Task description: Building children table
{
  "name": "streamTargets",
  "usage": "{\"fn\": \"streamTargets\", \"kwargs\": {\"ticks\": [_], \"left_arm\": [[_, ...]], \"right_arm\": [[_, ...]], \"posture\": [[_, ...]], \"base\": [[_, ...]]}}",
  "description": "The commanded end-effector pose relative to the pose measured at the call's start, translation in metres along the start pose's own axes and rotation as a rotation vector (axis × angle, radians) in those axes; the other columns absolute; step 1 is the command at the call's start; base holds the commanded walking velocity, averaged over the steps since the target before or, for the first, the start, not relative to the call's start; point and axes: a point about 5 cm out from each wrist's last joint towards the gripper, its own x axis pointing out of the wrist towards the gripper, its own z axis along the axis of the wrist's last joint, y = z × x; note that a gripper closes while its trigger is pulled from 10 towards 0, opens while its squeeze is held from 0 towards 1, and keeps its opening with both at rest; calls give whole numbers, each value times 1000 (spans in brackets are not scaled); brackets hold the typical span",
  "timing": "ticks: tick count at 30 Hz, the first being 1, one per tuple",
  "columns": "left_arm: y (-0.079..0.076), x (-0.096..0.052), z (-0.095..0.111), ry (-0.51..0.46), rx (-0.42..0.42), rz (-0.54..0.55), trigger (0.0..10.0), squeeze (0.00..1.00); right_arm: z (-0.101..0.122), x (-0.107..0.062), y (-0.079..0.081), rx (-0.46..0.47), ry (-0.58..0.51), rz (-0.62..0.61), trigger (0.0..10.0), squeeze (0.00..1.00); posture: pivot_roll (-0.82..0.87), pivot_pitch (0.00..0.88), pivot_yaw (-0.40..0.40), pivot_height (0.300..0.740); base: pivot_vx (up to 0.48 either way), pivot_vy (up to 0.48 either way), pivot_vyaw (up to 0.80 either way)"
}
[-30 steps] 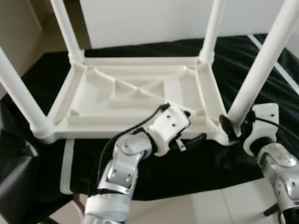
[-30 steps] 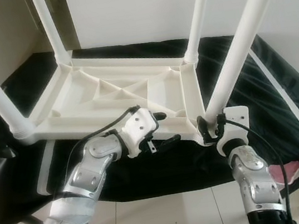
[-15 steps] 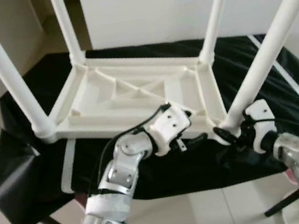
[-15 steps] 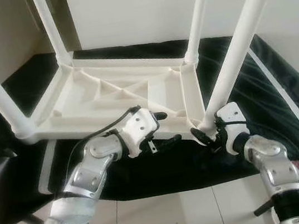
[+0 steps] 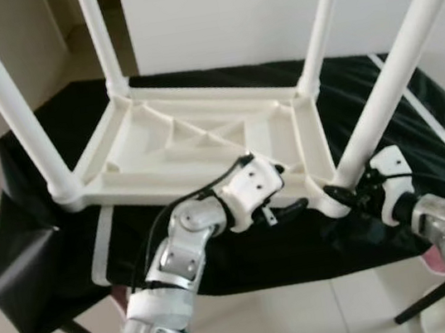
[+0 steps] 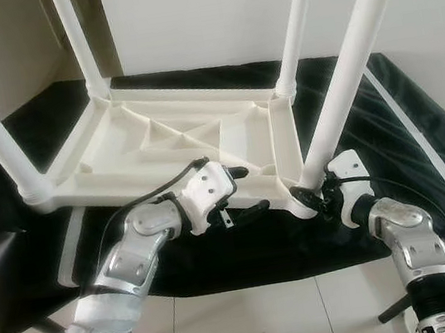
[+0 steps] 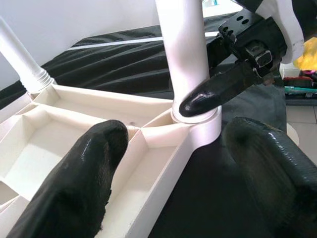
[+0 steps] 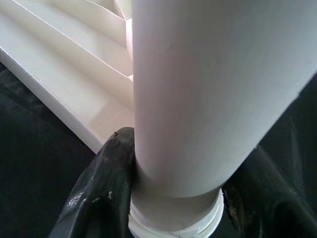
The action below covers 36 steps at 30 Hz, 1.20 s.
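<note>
lying upside down on a black cloth (image 5: 45,268), the white table (image 5: 194,141) is seen with four legs pointing up. the near right leg (image 5: 394,78) is clasped at its base, at the table's near right corner, by the closed right gripper (image 6: 309,196). the left gripper (image 5: 298,195) is held spread wide along the near edge just beside that corner, with nothing gripped.
</note>
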Motion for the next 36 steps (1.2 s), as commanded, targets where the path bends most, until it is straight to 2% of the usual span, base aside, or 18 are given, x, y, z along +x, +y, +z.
{"fn": "streamTargets", "kwargs": {"ticks": [1,6,10,19,24,29,32,33,36], "left_arm": [[3,1,-3,12,-4,127,10000,0],[3,1,-3,12,-2,126,10000,0],[2,1,-3,10,-2,119,10000,0],[2,2,-2,3,-4,117,10000,0],[5,0,-1,-3,-10,147,10000,0],[7,-1,-1,-4,-10,160,10000,0],[11,-2,0,-3,-7,181,10000,0],[11,-2,0,-3,-7,181,10000,0],[13,-2,0,-2,-3,194,10000,0]], "right_arm": [[-10,-2,1,-12,45,0,10000,0],[-10,-1,1,38,30,-43,10000,0],[-6,1,1,30,8,-185,10000,0],[-2,3,4,83,7,-358,10000,0],[-14,4,10,192,43,-528,10000,0],[-15,4,12,225,45,-583,10000,0],[-20,2,15,307,57,-768,10000,0],[-20,2,15,307,57,-768,10000,0],[-24,3,23,359,81,-922,10000,0]], "posture": [[-36,0,-64,740],[-39,0,-61,740],[-47,0,-54,740],[-51,7,-52,740],[-42,14,-57,740],[-41,16,-59,740],[-40,18,-55,740],[-40,18,-55,740],[-38,20,-52,740]], "base": [[0,0,0],[0,0,0],[0,0,0],[0,0,0],[0,0,0],[0,0,0],[0,0,0],[0,0,0],[0,0,0]]}}
